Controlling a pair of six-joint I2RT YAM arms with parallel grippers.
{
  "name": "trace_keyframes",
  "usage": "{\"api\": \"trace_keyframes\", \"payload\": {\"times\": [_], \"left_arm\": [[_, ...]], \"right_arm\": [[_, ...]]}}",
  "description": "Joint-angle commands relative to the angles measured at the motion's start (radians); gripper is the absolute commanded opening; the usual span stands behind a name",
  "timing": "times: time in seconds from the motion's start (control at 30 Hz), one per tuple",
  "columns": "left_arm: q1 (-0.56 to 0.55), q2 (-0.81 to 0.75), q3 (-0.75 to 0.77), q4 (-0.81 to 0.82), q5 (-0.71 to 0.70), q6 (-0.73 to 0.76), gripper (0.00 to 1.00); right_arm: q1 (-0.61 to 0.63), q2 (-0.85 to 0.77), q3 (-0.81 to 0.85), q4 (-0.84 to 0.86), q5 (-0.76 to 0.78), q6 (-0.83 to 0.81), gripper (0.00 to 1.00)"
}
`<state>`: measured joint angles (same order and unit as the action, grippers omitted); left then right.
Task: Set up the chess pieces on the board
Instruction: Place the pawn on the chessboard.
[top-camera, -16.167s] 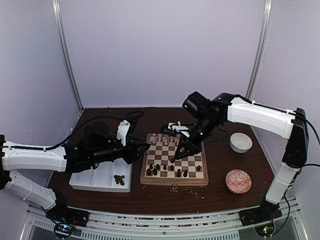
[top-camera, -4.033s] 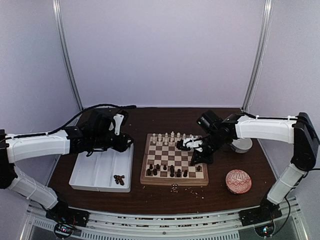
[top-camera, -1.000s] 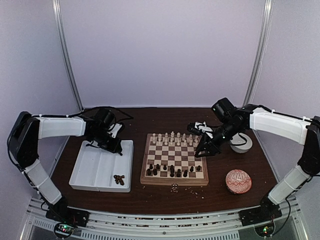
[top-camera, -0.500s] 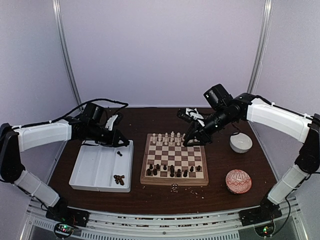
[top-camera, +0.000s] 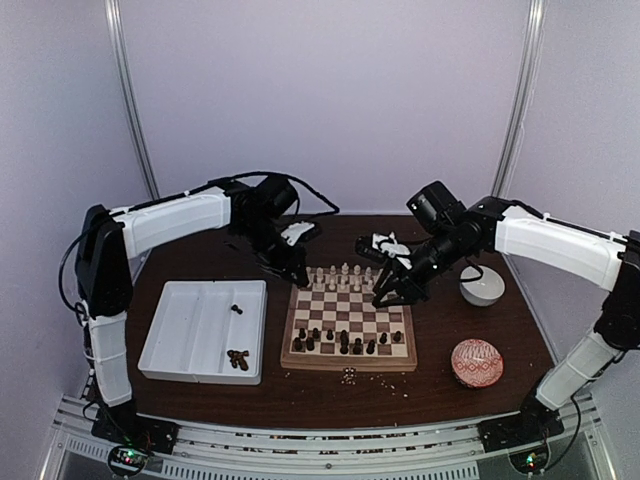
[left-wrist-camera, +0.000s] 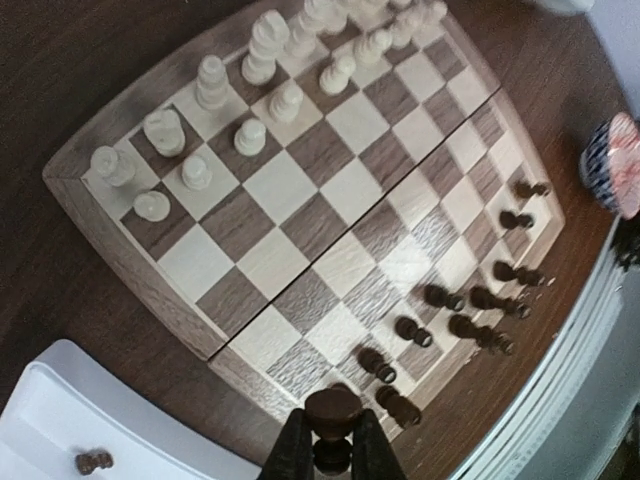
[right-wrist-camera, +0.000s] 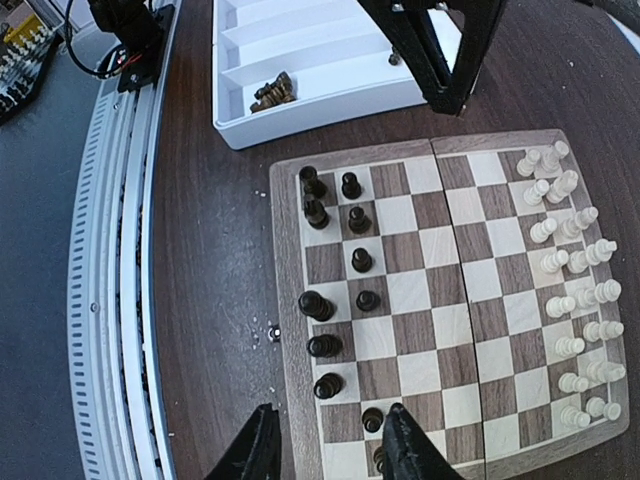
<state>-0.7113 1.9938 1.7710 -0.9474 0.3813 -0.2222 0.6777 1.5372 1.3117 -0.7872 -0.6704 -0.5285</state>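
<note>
**Dark piece in the left gripper, its home rows toward the near edge**

Top view: the left gripper (top-camera: 291, 266) hangs by the far-left part of the board (top-camera: 345, 360), close to the white pieces (top-camera: 345, 274) lined along the far edge. The dark pieces (top-camera: 340, 343) stand loosely in the rows nearest the arm bases. So the way to a free dark square runs from the gripper toward the near edge. The right gripper (top-camera: 385, 292) hovers over the board's far-right squares. The tray (top-camera: 165, 340) sits to the left of the board with a few loose dark pieces (top-camera: 238, 358) in it, and the left arm is the nearer one to them.

Left wrist view: the fingers (left-wrist-camera: 291, 452) are closed narrowly on one dark piece (left-wrist-camera: 333, 412), whose rounded head shows between the tips. Its long axis seems to run in line with the fingers, though the tilt cannot be told exactly. The dark rows lie just up and to the right of the fingertips, and the white rows are across the fold seam.

Right wrist view: the fingers (right-wrist-camera: 262, 447) stand partly apart and grip nothing. A dark piece seen between them appears to sit on the board below. The dark rows have gaps, so the next move is probably to lower the held piece upright into one of them.
</note>
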Motion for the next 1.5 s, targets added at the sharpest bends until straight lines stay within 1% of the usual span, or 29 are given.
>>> {"api": "trace_keyframes", "payload": {"times": [0.0,0.07,0.17,0.23,0.37,0.47,0.7,0.97,1.03,1.1,1.17,1.3,1.47], "left_arm": [[-0.068,0.153,0.243,-0.378,-0.289,0.189,0.08],[-0.084,0.235,0.362,-0.458,-0.352,0.207,0.08],[-0.097,0.293,0.426,-0.484,-0.387,0.228,0.09],[-0.111,0.315,0.435,-0.494,-0.426,0.236,0.09],[-0.156,0.333,0.402,-0.505,-0.537,0.263,0.09],[-0.172,0.350,0.387,-0.508,-0.592,0.271,0.08],[-0.193,0.396,0.402,-0.503,-0.608,0.319,0.09],[-0.215,0.453,0.425,-0.502,-0.647,0.325,0.09],[-0.217,0.456,0.435,-0.500,-0.648,0.325,0.09],[-0.217,0.455,0.440,-0.495,-0.649,0.328,0.12],[-0.217,0.451,0.446,-0.490,-0.639,0.330,0.12],[-0.217,0.436,0.475,-0.471,-0.603,0.339,0.08],[-0.212,0.410,0.528,-0.430,-0.589,0.316,0.08]], "right_arm": [[-0.009,-0.112,-0.053,-0.050,0.046,-0.069,0.36],[-0.012,-0.149,-0.090,-0.055,0.052,-0.087,0.36],[-0.017,-0.190,-0.146,-0.036,0.055,-0.090,0.36],[-0.020,-0.198,-0.162,-0.030,0.044,-0.090,0.37],[-0.023,-0.183,-0.161,-0.032,0.015,-0.089,0.37],[-0.023,-0.168,-0.155,-0.030,-0.006,-0.088,0.37],[-0.024,-0.147,-0.153,-0.037,-0.021,-0.087,0.37],[-0.023,-0.136,-0.156,-0.041,-0.027,-0.088,0.37],[-0.023,-0.132,-0.154,-0.041,-0.027,-0.088,0.37],[-0.023,-0.131,-0.154,-0.041,-0.027,-0.088,0.37],[-0.023,-0.128,-0.154,-0.041,-0.026,-0.088,0.37],[-0.023,-0.124,-0.153,-0.043,-0.026,-0.087,0.37],[-0.024,-0.120,-0.146,-0.046,-0.026,-0.083,0.37]]}}
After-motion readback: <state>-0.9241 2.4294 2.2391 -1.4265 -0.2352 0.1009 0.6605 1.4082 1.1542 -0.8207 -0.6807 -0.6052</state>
